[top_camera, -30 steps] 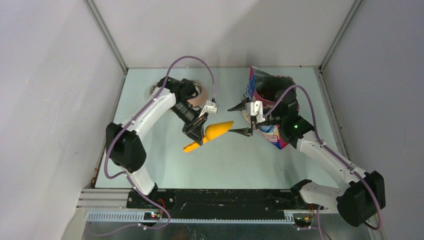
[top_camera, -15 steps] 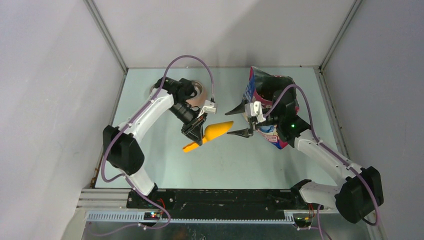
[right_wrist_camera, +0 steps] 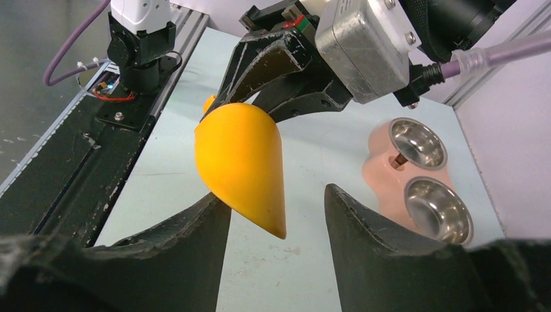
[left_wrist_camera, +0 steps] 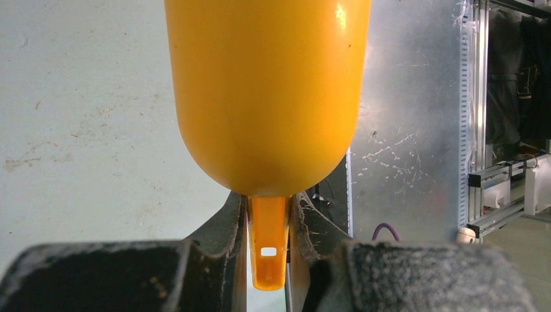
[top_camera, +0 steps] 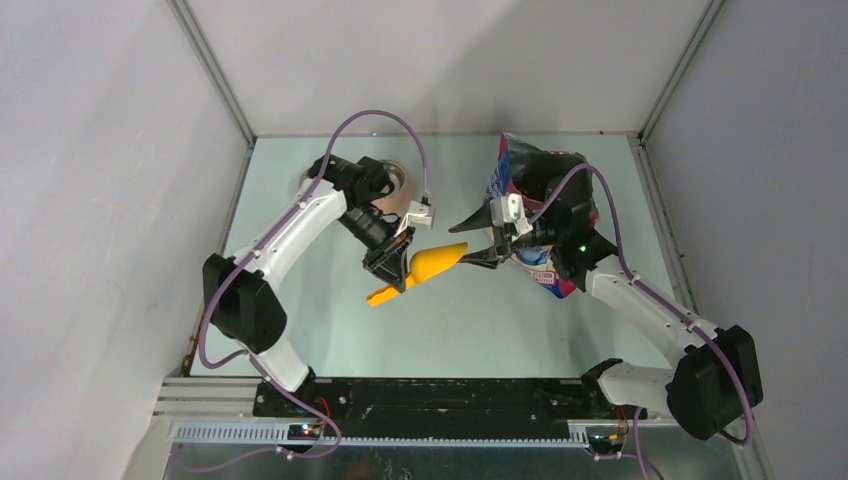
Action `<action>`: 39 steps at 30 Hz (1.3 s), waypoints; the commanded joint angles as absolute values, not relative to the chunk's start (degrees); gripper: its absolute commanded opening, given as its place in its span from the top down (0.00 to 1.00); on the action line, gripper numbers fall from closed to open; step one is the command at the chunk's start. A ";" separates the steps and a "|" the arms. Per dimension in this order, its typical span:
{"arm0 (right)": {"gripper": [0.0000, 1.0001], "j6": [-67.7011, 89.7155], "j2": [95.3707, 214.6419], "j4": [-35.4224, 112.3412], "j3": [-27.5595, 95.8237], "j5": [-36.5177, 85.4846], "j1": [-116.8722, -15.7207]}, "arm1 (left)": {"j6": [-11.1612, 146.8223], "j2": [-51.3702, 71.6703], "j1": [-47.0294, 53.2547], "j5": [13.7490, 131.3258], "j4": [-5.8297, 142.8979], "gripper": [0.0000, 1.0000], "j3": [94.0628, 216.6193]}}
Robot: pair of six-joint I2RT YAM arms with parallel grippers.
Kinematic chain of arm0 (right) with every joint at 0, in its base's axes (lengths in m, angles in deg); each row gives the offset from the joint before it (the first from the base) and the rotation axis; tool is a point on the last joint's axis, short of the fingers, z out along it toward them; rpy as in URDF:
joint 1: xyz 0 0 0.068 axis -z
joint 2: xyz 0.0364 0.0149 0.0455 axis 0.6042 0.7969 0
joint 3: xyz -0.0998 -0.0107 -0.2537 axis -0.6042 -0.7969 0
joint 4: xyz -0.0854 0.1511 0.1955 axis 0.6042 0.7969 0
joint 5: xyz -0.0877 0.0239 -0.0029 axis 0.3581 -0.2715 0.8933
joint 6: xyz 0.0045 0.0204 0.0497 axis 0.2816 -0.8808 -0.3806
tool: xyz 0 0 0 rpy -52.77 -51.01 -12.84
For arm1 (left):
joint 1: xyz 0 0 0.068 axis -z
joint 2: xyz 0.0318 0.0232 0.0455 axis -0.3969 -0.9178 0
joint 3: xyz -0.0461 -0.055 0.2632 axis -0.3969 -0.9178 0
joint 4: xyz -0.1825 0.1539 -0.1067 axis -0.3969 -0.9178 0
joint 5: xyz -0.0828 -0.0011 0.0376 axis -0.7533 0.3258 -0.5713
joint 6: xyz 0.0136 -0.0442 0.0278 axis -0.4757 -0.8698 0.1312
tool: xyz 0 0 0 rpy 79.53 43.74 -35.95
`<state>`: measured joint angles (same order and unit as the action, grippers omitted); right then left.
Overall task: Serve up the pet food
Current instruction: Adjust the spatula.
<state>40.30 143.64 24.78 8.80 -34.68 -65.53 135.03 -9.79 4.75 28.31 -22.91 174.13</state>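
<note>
Scoop (top_camera: 432, 262): orange, held above the table (top_camera: 470, 320), between the two grippers.
Left gripper (left_wrist_camera: 268, 218): fingers clamped on the handle.
Right gripper (top_camera: 477, 240): fingers apart, either side of the rounded tip.
Pet food bag (top_camera: 500, 175): stood back right, behind the right arm.
Feeder (right_wrist_camera: 383, 175): back left, bowls bare.

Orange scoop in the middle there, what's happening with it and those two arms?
The left pincer holds the orange scoop by its handle, off the table. The right pincer is open, straddling the scoop's rounded end without gripping it yet. The open cat food bag stands behind the right arm. Both steel bowls of the pink feeder look empty, so no food has been served.
</note>
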 commanded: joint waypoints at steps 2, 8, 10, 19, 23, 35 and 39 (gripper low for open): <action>0.45 38.62 144.46 20.95 8.92 -36.56 -65.23 | 136.67 -6.71 5.44 25.56 -25.50 1.00 174.10; 0.57 37.03 144.98 19.60 8.91 -37.97 -65.28 | 136.78 -6.46 5.53 25.44 -25.49 1.00 174.05; 0.65 35.70 145.33 18.38 8.89 -38.46 -65.30 | 136.79 -6.44 5.61 25.43 -25.51 1.00 174.05; 1.00 30.62 145.13 16.15 8.90 -39.79 -65.30 | 136.42 -6.77 5.57 25.91 -25.50 0.95 175.15; 1.00 29.28 144.84 16.23 8.95 -38.81 -65.18 | 136.28 -6.71 5.34 26.40 -25.49 0.58 175.93; 1.00 7.50 145.04 19.80 14.29 -17.68 -63.40 | 120.39 0.07 -2.29 35.21 -10.21 0.00 183.68; 1.00 0.15 145.86 21.65 18.00 -13.33 -61.94 | 108.79 9.02 -2.29 50.02 9.97 0.00 179.31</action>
<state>10.42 145.56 20.74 12.34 -20.71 -63.30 120.60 0.52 -2.57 38.25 -8.00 180.77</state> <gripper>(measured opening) 0.072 0.996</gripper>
